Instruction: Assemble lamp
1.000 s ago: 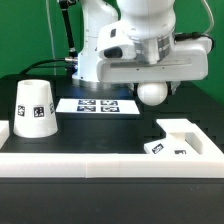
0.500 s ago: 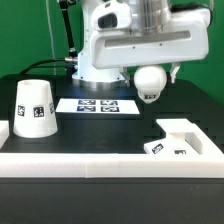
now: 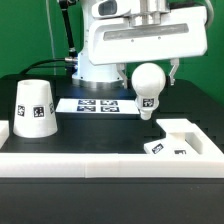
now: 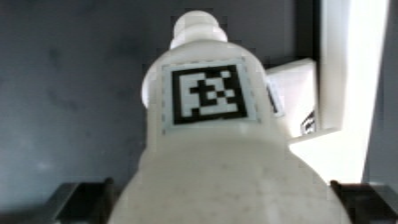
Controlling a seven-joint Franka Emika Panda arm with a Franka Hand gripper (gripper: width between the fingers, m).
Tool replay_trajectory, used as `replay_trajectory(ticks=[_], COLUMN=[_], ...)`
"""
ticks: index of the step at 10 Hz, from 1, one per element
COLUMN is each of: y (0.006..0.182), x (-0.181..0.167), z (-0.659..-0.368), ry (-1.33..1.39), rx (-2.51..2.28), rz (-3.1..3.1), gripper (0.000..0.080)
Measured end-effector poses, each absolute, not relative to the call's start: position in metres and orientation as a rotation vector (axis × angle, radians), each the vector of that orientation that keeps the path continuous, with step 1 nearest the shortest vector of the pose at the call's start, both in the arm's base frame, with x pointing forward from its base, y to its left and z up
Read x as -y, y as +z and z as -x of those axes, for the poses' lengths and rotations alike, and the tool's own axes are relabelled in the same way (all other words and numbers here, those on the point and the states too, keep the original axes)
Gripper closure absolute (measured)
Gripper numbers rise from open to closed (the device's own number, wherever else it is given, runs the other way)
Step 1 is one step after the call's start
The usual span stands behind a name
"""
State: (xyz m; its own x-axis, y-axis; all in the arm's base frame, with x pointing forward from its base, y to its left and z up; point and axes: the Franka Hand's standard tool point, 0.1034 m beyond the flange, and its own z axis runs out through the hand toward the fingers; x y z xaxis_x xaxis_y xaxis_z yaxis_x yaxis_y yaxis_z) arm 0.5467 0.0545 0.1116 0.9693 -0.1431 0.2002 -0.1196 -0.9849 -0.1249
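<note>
Grips a white ball-shaped plastic bulb [image 3: 148, 86] between the closed fingers of the white two-finger gripper [image 3: 150, 68], clear of the black table [image 3: 105, 135], long axis upright, narrow neck down. Probably calls for a short carry down and toward the exterior view's right, to the small square white tagged plastic base [image 3: 163, 148] lying below that neck, apart from it. Leaves the tapered white plastic shade [image 3: 33, 108] standing well apart on the exterior view's left.

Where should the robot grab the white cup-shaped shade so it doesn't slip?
Probably near its narrower top, coming straight down from above. The shade stands upright, wide end on the table, so its slimmer upper sides suit a pinch. The gripper holds the bulb now.
</note>
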Motion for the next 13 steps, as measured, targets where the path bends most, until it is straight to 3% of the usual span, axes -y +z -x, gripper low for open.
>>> replay_trajectory(ticks=[2, 6, 11, 13], y=[0.127, 0.154, 0.154, 0.153], x=[-0.061, -0.073, -0.083, -0.091], z=[-0.557, -0.576, -0.577, -0.592], ry=[-0.532, -0.609, -0.61, -0.634], rx=[-0.174, -0.151, -0.154, -0.137], rz=[2.993, 2.964, 2.956, 2.948], gripper=[0.0222, 0.0222, 0.0222, 0.0222])
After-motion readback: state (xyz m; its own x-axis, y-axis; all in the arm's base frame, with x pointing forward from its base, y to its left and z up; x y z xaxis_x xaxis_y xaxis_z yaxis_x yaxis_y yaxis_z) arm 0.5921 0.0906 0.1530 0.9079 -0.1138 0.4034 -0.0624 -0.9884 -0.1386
